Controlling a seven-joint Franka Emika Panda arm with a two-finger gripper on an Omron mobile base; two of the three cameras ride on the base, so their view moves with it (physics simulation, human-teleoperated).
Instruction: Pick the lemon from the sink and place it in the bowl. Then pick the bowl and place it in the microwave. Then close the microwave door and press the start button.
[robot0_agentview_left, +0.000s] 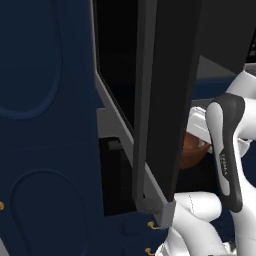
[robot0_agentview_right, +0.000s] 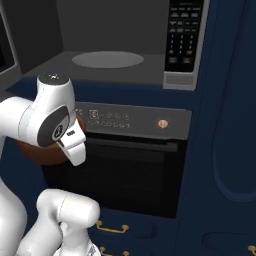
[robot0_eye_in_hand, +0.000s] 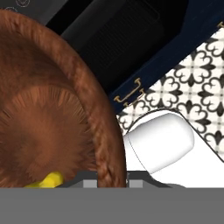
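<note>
Gripper (robot0_eye_in_hand: 111, 183) pinching bowl (robot0_eye_in_hand: 48, 113) rim, lemon (robot0_eye_in_hand: 47, 180) riding inside. Risking clipping open microwave door (robot0_agentview_left: 167, 100) or tilting and spilling fruit while lifting toward microwave (robot0_agentview_right: 112, 42).

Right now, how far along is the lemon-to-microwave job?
Done: the small yellow lemon lies inside the reddish-brown wooden bowl. In hand: the fingers are shut on that bowl's rim, carrying it in front of the oven. Left: set it in the open grey-framed microwave, close its black glass door, press start.
</note>
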